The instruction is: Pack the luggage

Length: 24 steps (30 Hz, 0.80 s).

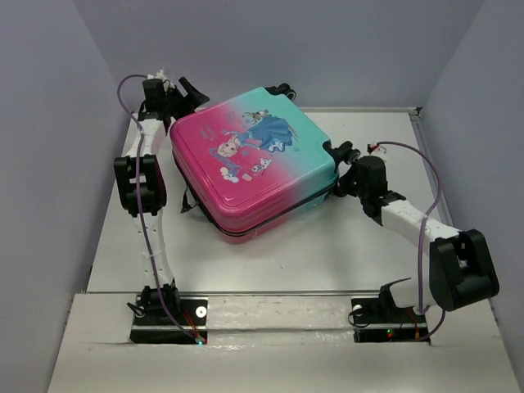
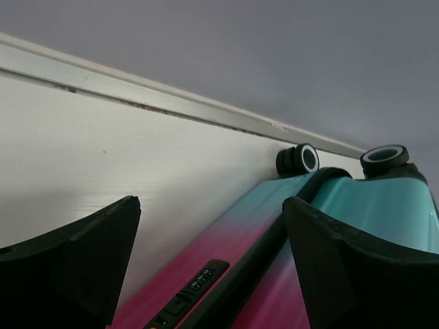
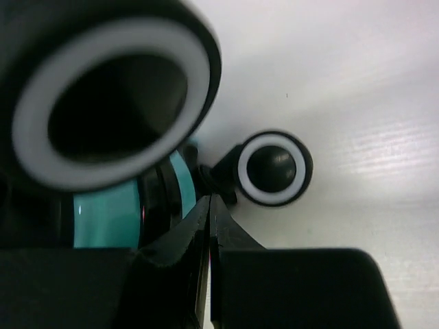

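The luggage (image 1: 254,164) lies flat and closed on the table, pink-to-teal shell with the cartoon princess facing up. My left gripper (image 1: 184,94) is open at its far left corner. In the left wrist view (image 2: 211,205) its fingers straddle the black seam of the luggage (image 2: 384,212) without touching it, above the combination lock (image 2: 199,281). My right gripper (image 1: 342,176) is shut at the luggage's right side by the wheels. In the right wrist view (image 3: 210,205) its tips are pressed together just below a small wheel (image 3: 274,168), next to a large near wheel (image 3: 110,103). Nothing shows between them.
The white table (image 1: 327,254) is boxed in by grey walls on the left, back and right. A metal rail (image 2: 171,103) runs along its far edge. Two black wheels (image 2: 298,159) stick out at the luggage's far end.
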{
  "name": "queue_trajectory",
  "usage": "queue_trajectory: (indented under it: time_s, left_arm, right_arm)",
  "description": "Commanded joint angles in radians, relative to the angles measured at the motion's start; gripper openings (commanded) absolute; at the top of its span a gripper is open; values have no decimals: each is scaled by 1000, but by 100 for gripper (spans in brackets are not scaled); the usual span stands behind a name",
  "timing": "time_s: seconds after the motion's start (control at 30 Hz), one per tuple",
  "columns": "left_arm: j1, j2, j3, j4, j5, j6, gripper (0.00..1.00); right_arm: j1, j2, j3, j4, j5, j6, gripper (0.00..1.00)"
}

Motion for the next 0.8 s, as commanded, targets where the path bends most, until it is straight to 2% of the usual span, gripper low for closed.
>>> queue_trajectory:
  time_s: [0.0, 0.03, 0.07, 0.1, 0.17, 0.2, 0.27, 0.37, 0.47, 0.6, 0.67, 0.7, 0.77]
  left_arm:
    - [-39, -126, -241, 185, 37, 2, 96]
    - [-39, -178, -313, 233, 44, -19, 96]
    - [-40, -206, -457, 285, 44, -45, 96]
    - [-40, -267, -527, 384, 40, -97, 96]
    - [-40, -330, -662, 454, 25, -131, 95]
    - [-43, -366, -791, 486, 0, -147, 95]
    - [-43, -475, -921, 580, -26, -179, 95]
    - [-46, -628, -1207, 665, -124, -213, 95]
    - [-54, -768, -1337, 711, -173, -245, 94]
    - [-89, -938, -1515, 735, -207, -273, 94]
    - [-91, -1036, -1546, 731, -216, -277, 94]
    - [-91, -1067, -1549, 720, -215, -280, 94]
    - [-91, -1141, -1515, 633, -227, -259, 96]
  right_arm:
    - [-32, 73, 79, 212, -81, 22, 7]
    - [-32, 98, 96, 267, -130, 10, 7]
    - [-32, 152, 146, 282, -166, -19, 7]
    - [-32, 182, 177, 296, -258, -35, 7]
    - [-32, 240, 242, 298, -331, -59, 7]
    - [-32, 292, 276, 295, -364, -85, 7]
    - [-32, 335, 378, 258, -452, -105, 7]
    - [-32, 397, 501, 197, -550, -130, 8]
    - [-32, 434, 609, 100, -587, -142, 9]
    - [-41, 458, 739, -27, -593, -164, 18]
    - [-52, 455, 789, -143, -564, -161, 41]
    - [-62, 448, 828, -183, -544, -165, 63]
    - [-62, 420, 849, -270, -486, -182, 82]
